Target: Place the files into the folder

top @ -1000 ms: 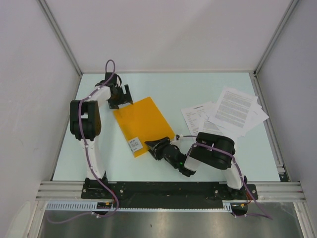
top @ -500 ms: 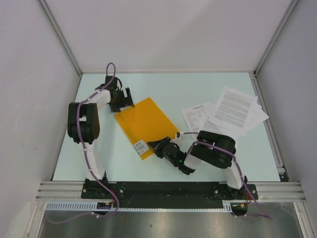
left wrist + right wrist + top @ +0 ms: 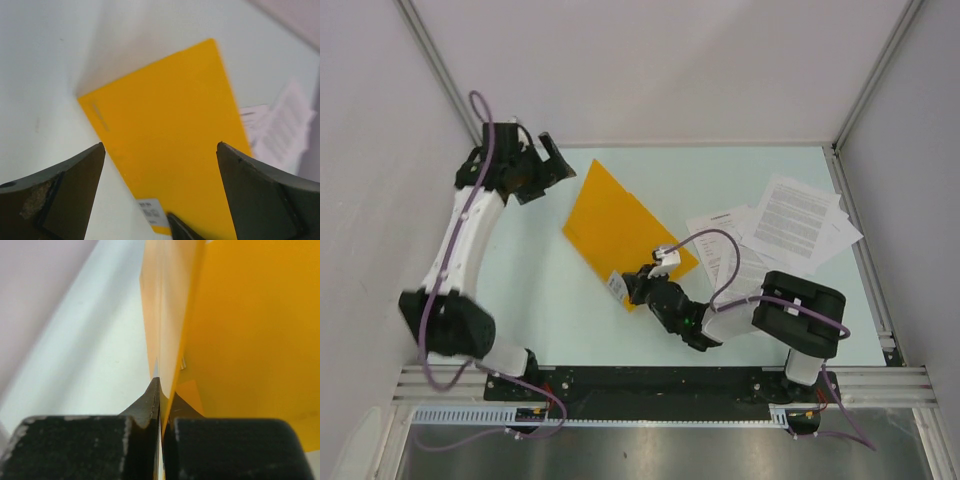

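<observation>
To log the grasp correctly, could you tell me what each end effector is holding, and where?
Right end effector: shut on the folder's near edge, beside the label. Left end effector: open, holding nothing.

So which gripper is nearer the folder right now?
Right. The right gripper is shut on the folder at its near edge; the left gripper hangs open beyond its far corner, not touching it.

Pale table [image 3: 740, 170] — plain white walls [image 3: 660, 70]
</observation>
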`<state>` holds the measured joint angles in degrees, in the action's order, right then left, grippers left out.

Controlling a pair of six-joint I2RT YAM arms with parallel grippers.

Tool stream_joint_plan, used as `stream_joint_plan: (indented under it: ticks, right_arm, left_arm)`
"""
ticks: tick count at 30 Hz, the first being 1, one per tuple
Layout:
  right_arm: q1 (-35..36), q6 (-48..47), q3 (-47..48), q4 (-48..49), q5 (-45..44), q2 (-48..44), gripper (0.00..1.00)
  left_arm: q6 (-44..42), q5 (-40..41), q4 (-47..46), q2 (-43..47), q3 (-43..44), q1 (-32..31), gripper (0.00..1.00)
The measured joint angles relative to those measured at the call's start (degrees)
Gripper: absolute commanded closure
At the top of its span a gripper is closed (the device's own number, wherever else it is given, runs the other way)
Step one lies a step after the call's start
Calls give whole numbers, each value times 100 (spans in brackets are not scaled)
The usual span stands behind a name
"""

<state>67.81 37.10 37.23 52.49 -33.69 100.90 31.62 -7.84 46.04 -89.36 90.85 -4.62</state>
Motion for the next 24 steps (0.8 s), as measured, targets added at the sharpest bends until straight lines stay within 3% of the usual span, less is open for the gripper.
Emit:
stream_joint_plan:
  ticks: [4, 8, 13, 19, 22, 24]
  right_arm:
    - [245, -1773, 127, 15, -313, -15, 100]
    - [684, -3217, 201, 151, -708, -13, 100]
    - [1137, -4435, 232, 518, -1154, 118, 100]
    - [1493, -5501, 573, 973, -1613, 667, 100]
    - [1617, -5772, 715, 1117, -1749, 798, 100]
    - [1672, -5860, 787, 1169, -1799, 820, 94]
  left_arm:
    - [957, -492, -299, 1991, -1270, -9, 0]
    - [2022, -822, -385, 3198, -2371, -68, 0]
    - [2868, -837, -341, 3206, -2640, -175, 0]
    - [3134, -608, -293, 2916, -2640, -553, 0]
    - [3071, -380, -129, 2894, -2667, -651, 15]
    - [2898, -109, -37, 2953, -2756, -651, 33]
